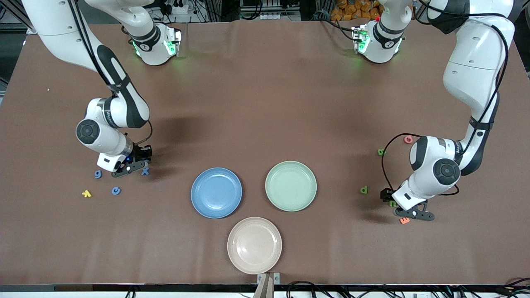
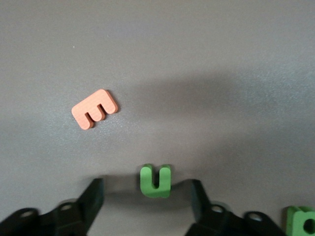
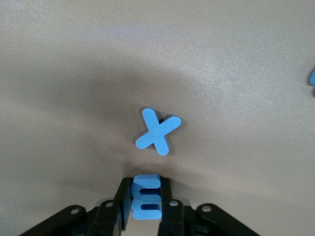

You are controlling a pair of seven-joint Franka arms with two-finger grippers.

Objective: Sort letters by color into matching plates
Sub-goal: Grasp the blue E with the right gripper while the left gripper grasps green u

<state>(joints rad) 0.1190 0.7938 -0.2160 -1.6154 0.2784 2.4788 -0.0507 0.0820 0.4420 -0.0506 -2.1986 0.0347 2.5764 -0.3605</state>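
Note:
My right gripper (image 1: 129, 168) is low at the right arm's end of the table, shut on a blue letter E (image 3: 146, 197) that lies flat between its fingers. A blue X (image 3: 157, 131) lies flat just beside it. Two more blue letters (image 1: 97, 174) (image 1: 116, 190) lie close by. My left gripper (image 1: 409, 212) is down at the left arm's end, open, its fingers (image 2: 94, 195) on either side of a green U (image 2: 156, 180) without touching it. Other green letters (image 1: 364, 190) (image 1: 381, 152) lie around. The blue plate (image 1: 216, 192) and green plate (image 1: 291, 186) sit mid-table with nothing in them.
A beige-pink plate (image 1: 254, 245) sits nearer the front camera than the other two. An orange E (image 2: 94, 108) lies close to the left gripper, a pink letter (image 1: 408, 139) farther from the front camera. A yellow letter (image 1: 86, 193) lies by the blue ones.

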